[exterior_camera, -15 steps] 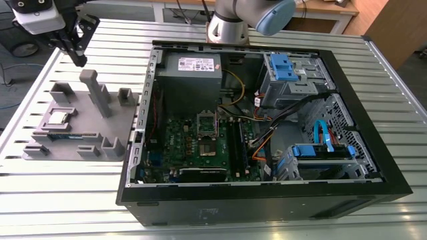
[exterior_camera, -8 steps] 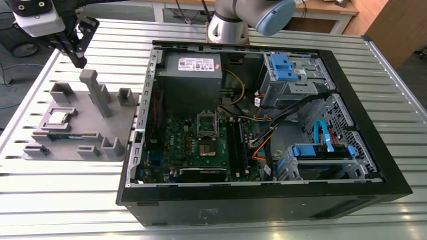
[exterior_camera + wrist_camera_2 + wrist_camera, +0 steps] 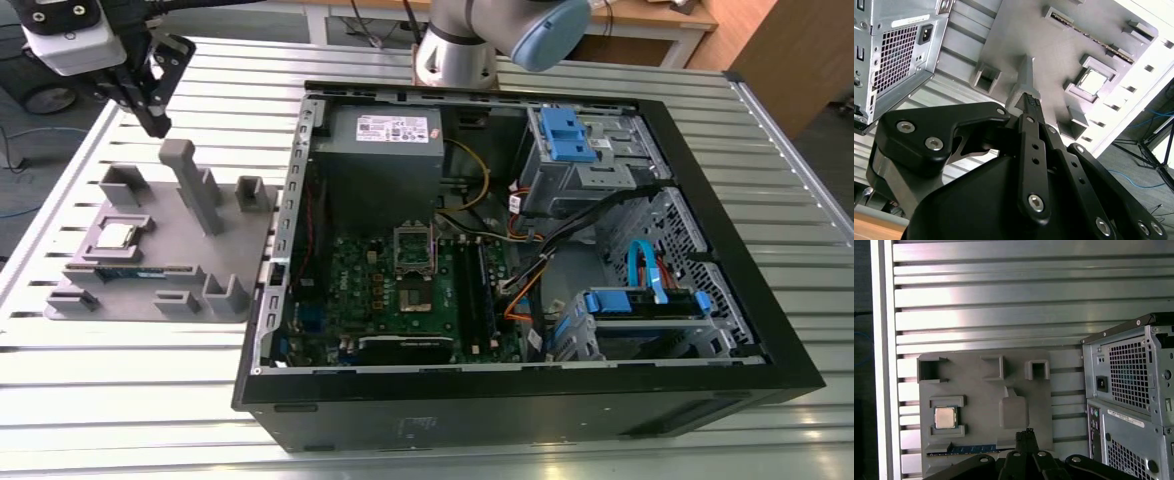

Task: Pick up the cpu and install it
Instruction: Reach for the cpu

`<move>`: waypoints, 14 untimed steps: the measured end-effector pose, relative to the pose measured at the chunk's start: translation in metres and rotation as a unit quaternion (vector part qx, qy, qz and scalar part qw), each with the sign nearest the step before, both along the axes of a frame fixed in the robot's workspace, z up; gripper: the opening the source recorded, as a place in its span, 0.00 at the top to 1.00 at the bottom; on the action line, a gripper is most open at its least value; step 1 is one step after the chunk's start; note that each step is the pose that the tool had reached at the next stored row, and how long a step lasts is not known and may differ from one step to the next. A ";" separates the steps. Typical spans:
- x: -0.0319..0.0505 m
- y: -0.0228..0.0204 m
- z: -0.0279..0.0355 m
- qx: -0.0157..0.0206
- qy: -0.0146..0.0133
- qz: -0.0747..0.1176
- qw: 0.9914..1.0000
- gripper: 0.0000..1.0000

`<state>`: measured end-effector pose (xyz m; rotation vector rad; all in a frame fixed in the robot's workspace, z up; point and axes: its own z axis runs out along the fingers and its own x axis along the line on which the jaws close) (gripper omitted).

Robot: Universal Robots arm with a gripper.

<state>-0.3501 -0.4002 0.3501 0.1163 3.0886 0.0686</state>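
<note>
Place: a robotics lab or test workshop.
Work surface: a slatted aluminium table point(image 3: 267, 80) built of bare metal profiles.
Machine: a grey robot arm point(image 3: 467, 40) rises at the table's far side.
Workpiece: a desktop computer case point(image 3: 534, 410) lies open on its side, with its motherboard point(image 3: 400, 290) and wiring exposed.
Fixture: a grey moulded tray point(image 3: 167, 240) has shaped pockets, and one holds the cpu point(image 3: 118, 235).
Surroundings: a wooden desk point(image 3: 667, 15) stands behind the table; blue cables point(image 3: 1161, 113) and black tripod legs point(image 3: 1146, 147) are on the grey floor.
</note>
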 end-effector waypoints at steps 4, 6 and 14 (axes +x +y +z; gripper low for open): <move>-0.0061 -0.0002 -0.0015 0.000 0.000 0.000 1.000 0.89; -0.0094 -0.0004 -0.0023 0.000 0.000 0.000 1.000 0.89; -0.0249 -0.0012 -0.0069 0.000 0.000 0.000 1.000 0.89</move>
